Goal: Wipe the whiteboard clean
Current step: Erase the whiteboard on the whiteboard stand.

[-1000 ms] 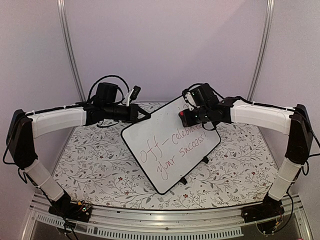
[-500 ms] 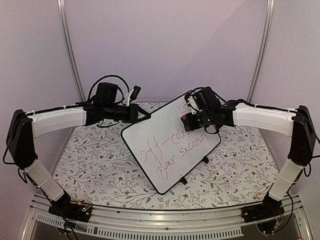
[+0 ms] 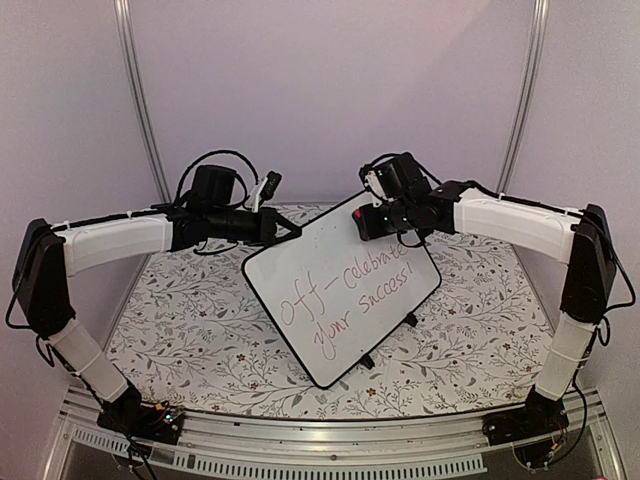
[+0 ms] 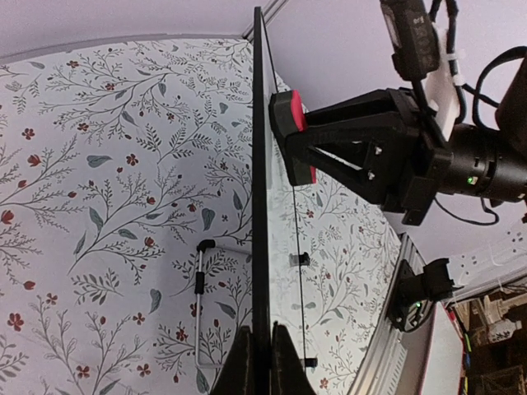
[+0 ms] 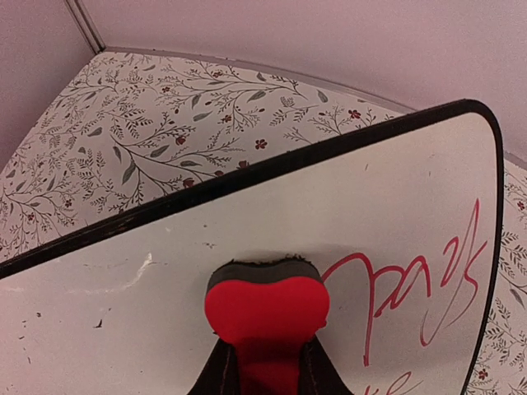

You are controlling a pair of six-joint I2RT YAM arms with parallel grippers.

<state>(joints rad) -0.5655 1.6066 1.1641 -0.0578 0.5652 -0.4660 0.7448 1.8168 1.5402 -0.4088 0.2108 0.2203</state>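
Red handwriting runs across the whiteboard (image 3: 340, 290): "off—celebrate your success!" in two slanted lines, seen from the overhead camera. From my right wrist I see only a few red loops of it. The lowest of them are cut off by the frame's bottom edge, and I cannot read them as letters. From my left wrist the board shows edge-on, a thin black line, so none of its writing can be seen there. A thin wire shape lies behind the board in that view, and I cannot tell what it is.

The board stands tilted over the middle of the counter (image 3: 180, 330), which has a floral pattern. Its lowest corner points toward the counter's near edge and its top edge toward the far edge.

My left tool (image 4: 262, 362) is closed on the board's black rim, one finger on each face, at the board's left side. My right tool (image 5: 263, 370) is clamped shut on the red eraser (image 5: 265, 309). The eraser's dark pad is pressed flat against the white surface near the board's far corner, just beside the first red strokes. My fingers hide the eraser's lower part.
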